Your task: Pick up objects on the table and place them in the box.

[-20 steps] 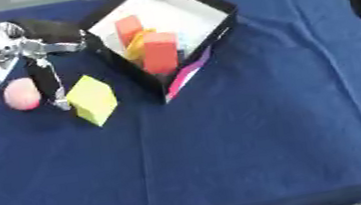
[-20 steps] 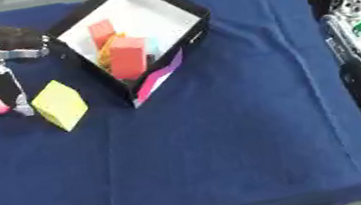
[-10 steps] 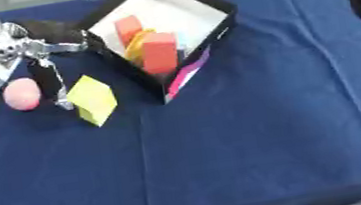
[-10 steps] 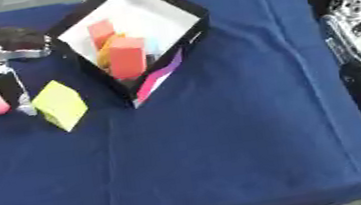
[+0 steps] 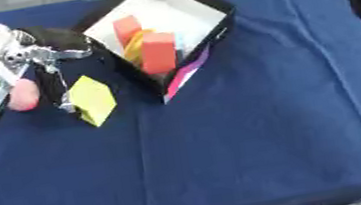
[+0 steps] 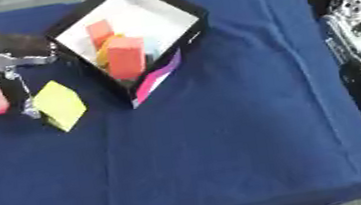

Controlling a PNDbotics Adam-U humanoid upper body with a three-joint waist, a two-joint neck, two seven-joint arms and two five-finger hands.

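Yellow cube-shaped block (image 5: 93, 99) is seen on the blue cloth (image 5: 250, 130), just beside the black box with white inside (image 5: 155, 24). It is judged light and stiff, best pinched on opposite flat faces. Left hand (image 5: 41, 58) is held beside it, fingers apart and pointing down.

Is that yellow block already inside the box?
No, the yellow block lies on the blue tablecloth just outside the black box.

Left robot hand (image 5: 36, 59) at upper left, fingers pointing down — right arm (image 6: 360, 34) along right edge, hand unclear
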